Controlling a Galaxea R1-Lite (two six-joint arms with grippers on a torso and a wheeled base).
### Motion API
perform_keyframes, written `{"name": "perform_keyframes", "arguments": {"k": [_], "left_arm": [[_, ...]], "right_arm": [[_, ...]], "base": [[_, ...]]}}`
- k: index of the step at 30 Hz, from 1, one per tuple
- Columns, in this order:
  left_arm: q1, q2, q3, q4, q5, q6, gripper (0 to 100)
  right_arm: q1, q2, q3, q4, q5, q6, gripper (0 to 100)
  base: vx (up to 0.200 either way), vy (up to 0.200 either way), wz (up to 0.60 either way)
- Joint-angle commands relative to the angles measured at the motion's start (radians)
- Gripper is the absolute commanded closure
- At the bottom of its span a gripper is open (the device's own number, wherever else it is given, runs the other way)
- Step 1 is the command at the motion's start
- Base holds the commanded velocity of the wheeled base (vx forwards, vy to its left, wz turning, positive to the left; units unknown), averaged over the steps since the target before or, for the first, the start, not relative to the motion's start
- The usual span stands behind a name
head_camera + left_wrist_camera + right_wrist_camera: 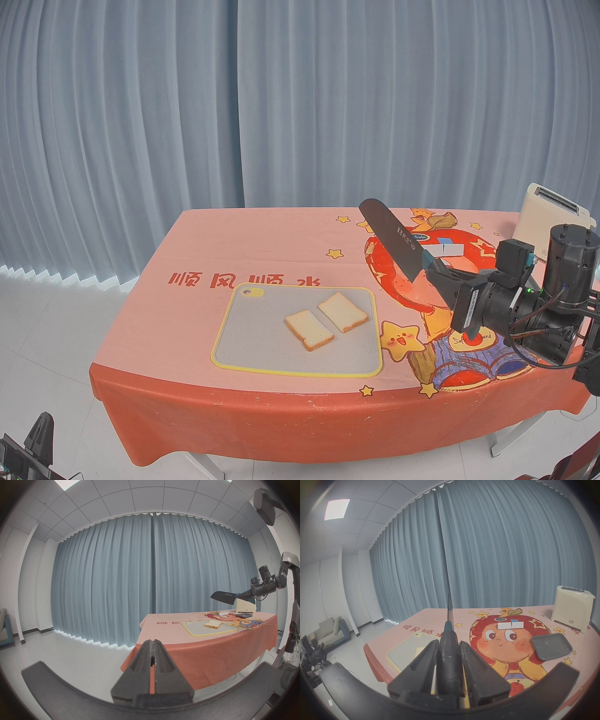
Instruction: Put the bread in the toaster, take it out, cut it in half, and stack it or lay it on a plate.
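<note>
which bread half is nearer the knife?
The rear-right half on the board, on the side where the knife is held; the other half lies further front and left.

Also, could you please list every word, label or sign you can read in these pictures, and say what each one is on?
"顺风顺水": large red characters on the tablecloth, along the far edge of the cutting board.
White mark on the knife blade: too small to read.
Small dark label on the toaster front: too small to read.
Lettering in the oval badge on the cartoon print: blurred, unreadable.
</note>
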Motion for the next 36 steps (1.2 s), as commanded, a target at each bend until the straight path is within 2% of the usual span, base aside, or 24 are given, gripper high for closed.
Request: {"name": "perform_keyframes", "arguments": {"k": [1, 36], "left_arm": [[0.000, -0.009, 0.018, 0.000, 0.000, 0.000, 100], [0.000, -0.009, 0.018, 0.000, 0.000, 0.000, 100]], "right_arm": [[0.002, -0.026, 0.003, 0.001, 0.000, 0.000, 100], [-0.004, -0.047, 0.004, 0.001, -0.005, 0.007, 100]], "base": [[0.000, 0.000, 0.00], [0.000, 0.000, 0.00]]}}
